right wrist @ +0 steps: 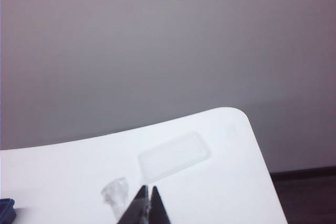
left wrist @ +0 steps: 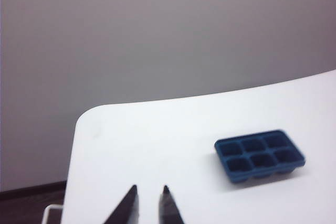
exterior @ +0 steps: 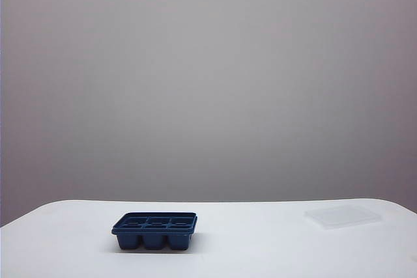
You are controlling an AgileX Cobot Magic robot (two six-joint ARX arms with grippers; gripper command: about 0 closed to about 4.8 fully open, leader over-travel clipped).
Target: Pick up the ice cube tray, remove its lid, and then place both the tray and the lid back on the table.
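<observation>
Left tool (left wrist: 149, 190): tips narrowly apart, empty, near desk (exterior: 260, 252) edge. Right tool (right wrist: 147, 190): tips together, empty. Ice cube tray (exterior: 155, 229) uncovered, desk left; lid (exterior: 343, 215) far right, near edge. Risk: low-swinging arm knocks light lid off.

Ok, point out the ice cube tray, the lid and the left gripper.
ice cube tray (exterior: 155, 229), exterior view, front wall.
lid (exterior: 343, 216), exterior view, flat top.
left gripper (left wrist: 150, 190), left wrist view, between fingertips.
</observation>
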